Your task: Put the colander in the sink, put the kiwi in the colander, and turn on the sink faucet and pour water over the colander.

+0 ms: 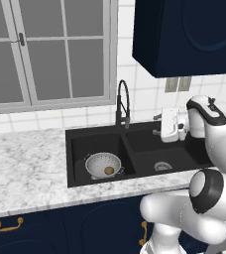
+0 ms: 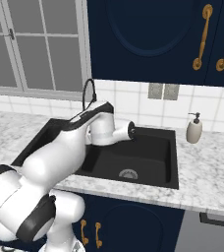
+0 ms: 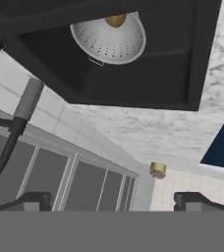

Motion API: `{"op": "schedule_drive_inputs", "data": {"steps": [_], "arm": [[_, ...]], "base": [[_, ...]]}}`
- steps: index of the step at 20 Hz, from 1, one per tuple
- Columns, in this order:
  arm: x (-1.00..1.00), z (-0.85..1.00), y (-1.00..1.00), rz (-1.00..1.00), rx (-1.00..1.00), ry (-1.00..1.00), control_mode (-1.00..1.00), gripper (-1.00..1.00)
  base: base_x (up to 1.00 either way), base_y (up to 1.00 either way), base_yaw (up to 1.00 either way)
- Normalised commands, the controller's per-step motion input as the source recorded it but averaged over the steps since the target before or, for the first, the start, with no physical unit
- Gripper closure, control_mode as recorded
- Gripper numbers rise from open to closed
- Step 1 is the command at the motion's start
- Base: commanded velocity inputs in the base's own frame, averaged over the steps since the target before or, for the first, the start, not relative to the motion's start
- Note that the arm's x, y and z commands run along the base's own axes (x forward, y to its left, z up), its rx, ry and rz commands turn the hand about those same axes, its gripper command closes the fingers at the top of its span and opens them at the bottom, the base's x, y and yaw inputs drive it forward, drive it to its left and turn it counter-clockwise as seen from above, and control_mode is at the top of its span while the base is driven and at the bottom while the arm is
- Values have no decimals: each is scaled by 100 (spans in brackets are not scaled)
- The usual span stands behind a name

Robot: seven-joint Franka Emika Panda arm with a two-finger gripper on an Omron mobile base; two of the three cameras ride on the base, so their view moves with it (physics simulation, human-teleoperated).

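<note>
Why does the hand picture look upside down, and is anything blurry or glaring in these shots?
Hand view: rolled over, so the sink and colander hang at the top; sharp, no glare. Left base view: flat, even light, the kiwi crisp in the colander. Right base view: the arm blocks the left basin; faucet sharp.

White glossy arm (image 2: 60, 147), rounded links, dark grey joint bands.

Matte black sink (image 1: 80, 163) sunk in glossy grey-veined white marble desk (image 1: 26, 163), perforated silver-grey metal colander (image 1: 103, 164) holding a dull, fuzzy brown kiwi (image 1: 108, 170), beside black coil-wrapped sink faucet (image 1: 122, 101), smooth white tile backsplash (image 1: 140, 96), brass-handled navy cabinets (image 2: 148, 34).
</note>
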Motion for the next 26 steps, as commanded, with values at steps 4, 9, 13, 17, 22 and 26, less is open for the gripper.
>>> {"op": "schedule_drive_inputs", "data": {"steps": [4, 9, 13, 17, 22, 26], "arm": [[25, 0, 12, 0, 16, 17, -100, -100], [18, -1, 7, 0, 11, 14, -100, -100], [18, -3, 15, 0, 9, 7, -100, -100], [17, -14, 18, 0, 5, 1, -100, -100], [19, -28, 12, 0, 0, 1, -100, -100], [25, -13, 0, 0, 4, 2, -100, -100]], "base": [[0, 0, 0], [0, 0, 0], [0, 0, 0], [0, 0, 0], [0, 0, 0], [0, 0, 0]]}}
